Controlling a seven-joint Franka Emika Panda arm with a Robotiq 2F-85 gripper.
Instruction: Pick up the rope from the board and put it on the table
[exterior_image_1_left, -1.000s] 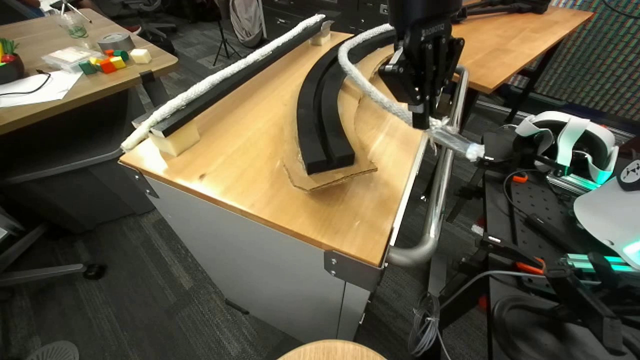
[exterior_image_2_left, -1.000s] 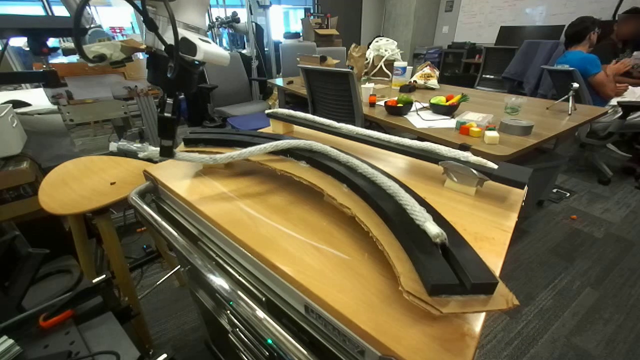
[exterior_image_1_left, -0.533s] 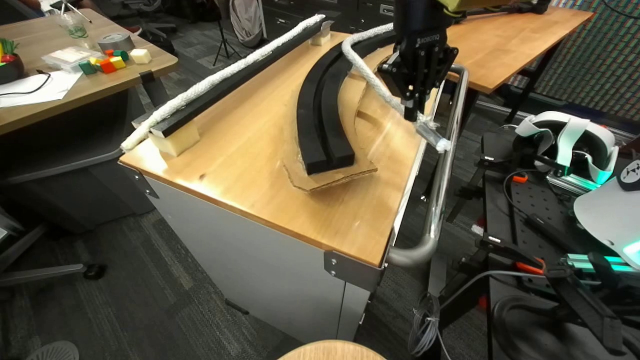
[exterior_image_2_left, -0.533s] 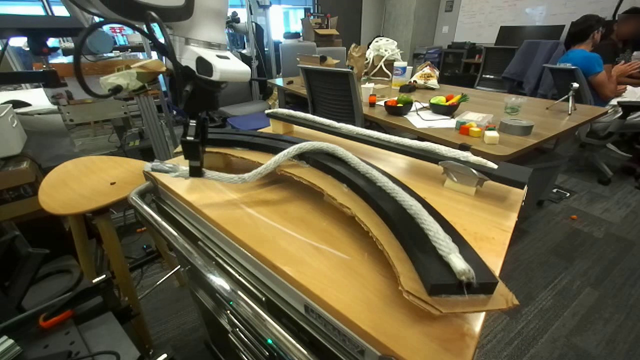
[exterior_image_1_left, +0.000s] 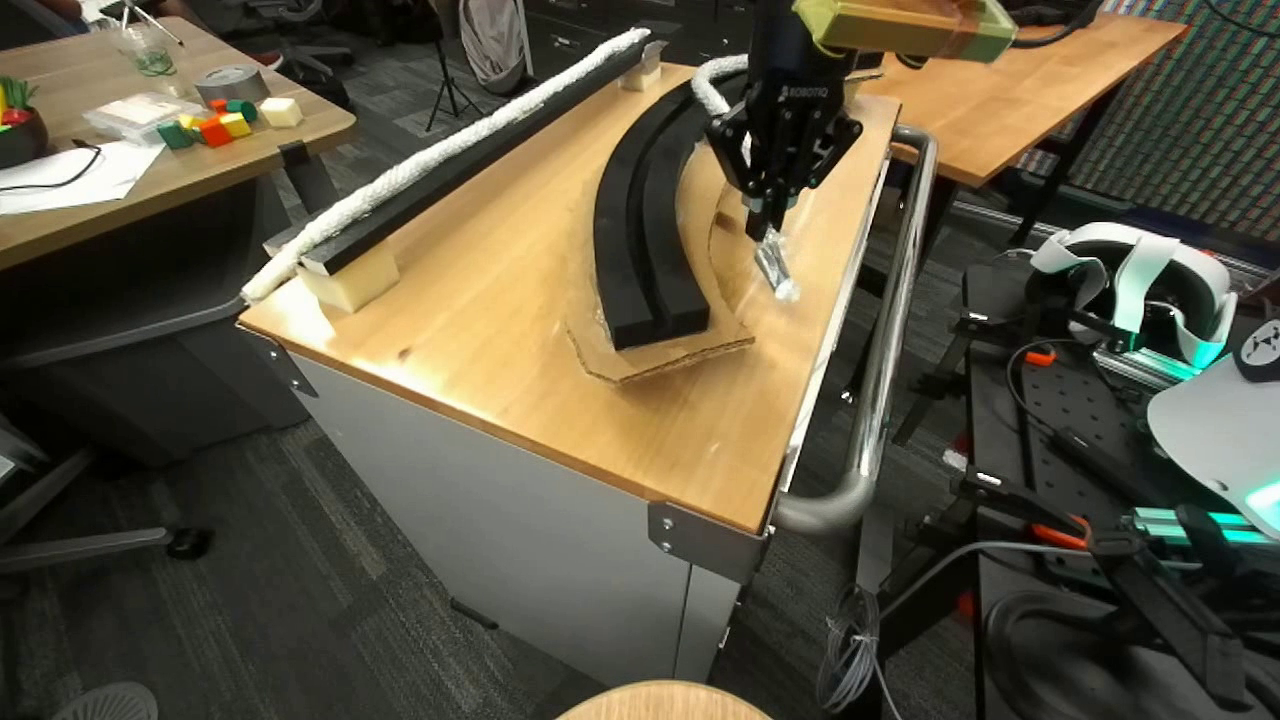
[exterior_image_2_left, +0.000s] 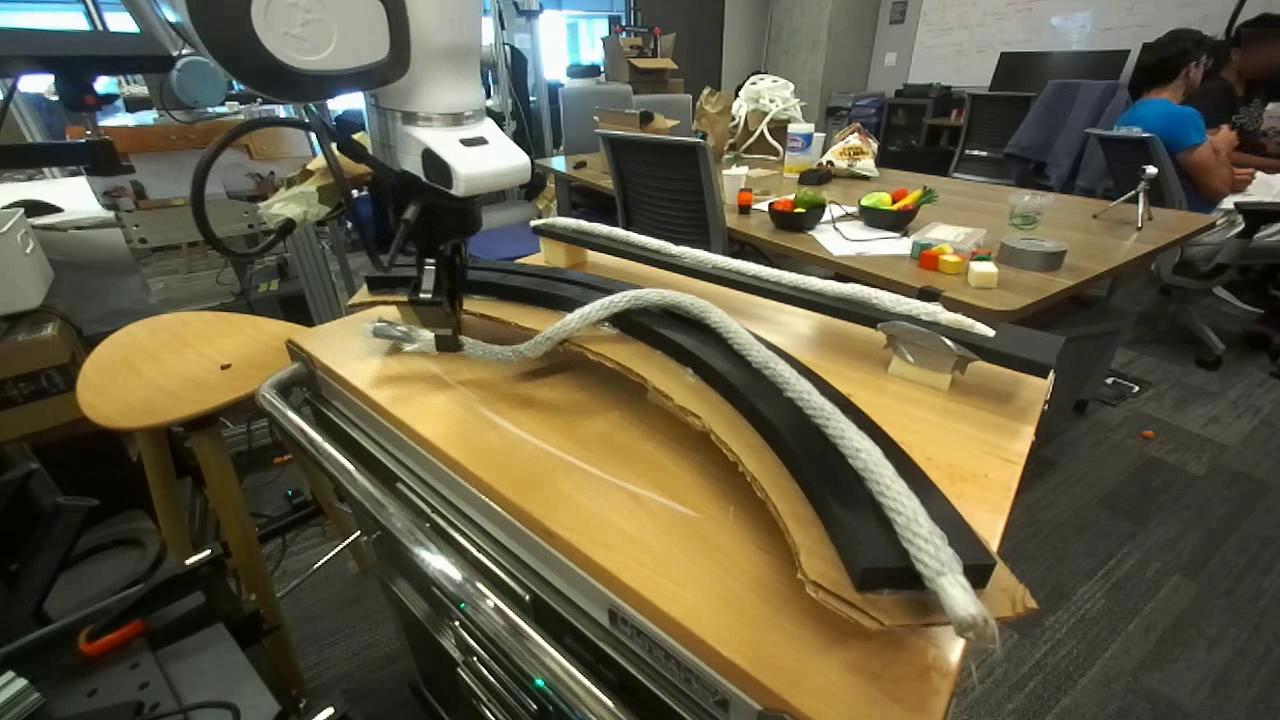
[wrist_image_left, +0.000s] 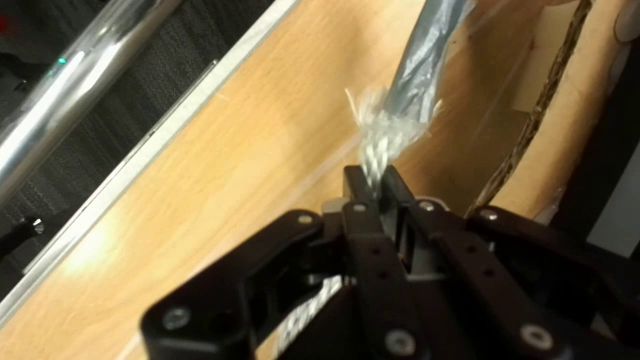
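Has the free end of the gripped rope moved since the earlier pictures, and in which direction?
Yes. In an exterior view, the rope's free end has moved along the curved black track, now reaching past its near end.

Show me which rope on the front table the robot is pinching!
The rope draped over the curved black board: the end effector grips it near its silvery end. The other rope lies along the straight black bar, not gripped.

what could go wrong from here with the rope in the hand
The rope drapes over the curved board, so part of it might stay there. Its far end pokes past the board and could swing off the table. The hand grips beside frayed strands, which might pull loose.
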